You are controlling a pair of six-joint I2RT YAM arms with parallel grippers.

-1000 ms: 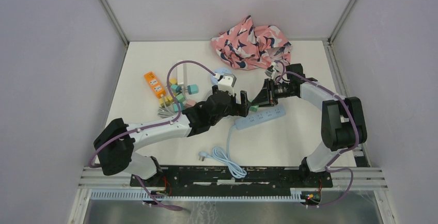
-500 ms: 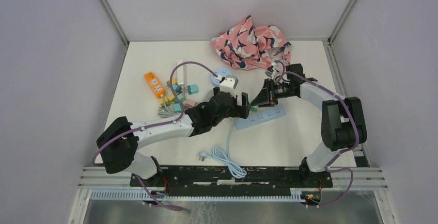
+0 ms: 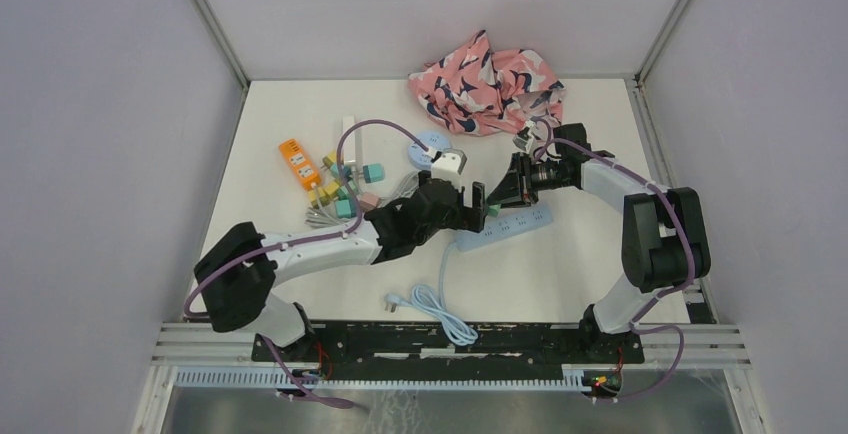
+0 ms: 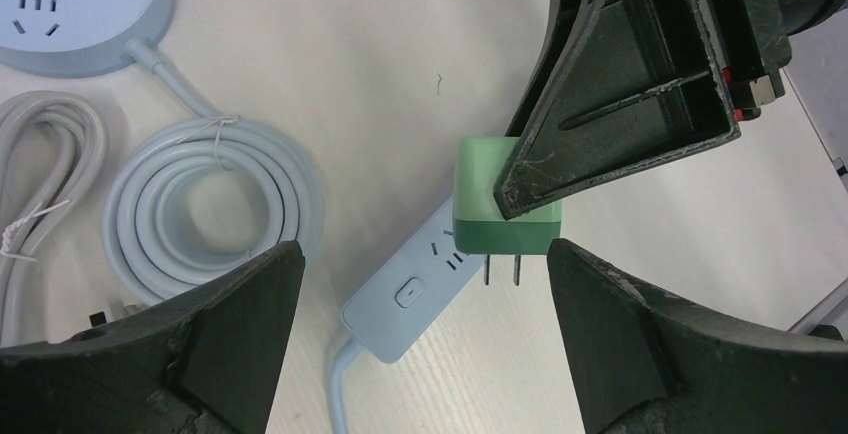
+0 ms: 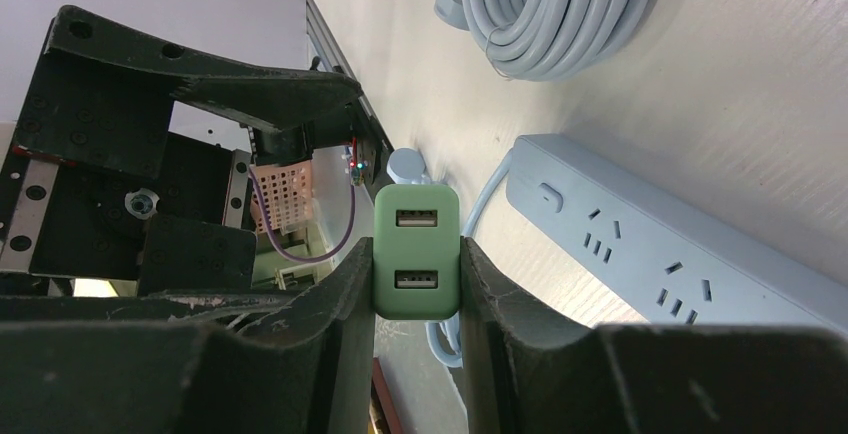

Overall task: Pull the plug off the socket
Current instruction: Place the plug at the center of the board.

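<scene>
Green plug (image 4: 480,204) sits clamped in my right gripper (image 5: 417,254), prongs bare, just above the switch end of the blue strip (image 4: 420,279). My left gripper (image 4: 422,254) hangs spread wide nearby, holding nothing.

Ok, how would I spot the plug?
Find the pink cloth at the back, then the long blue power strip before it. Over its end the right arm's jaws pinch the plug: a green cube with metal prongs.
</scene>
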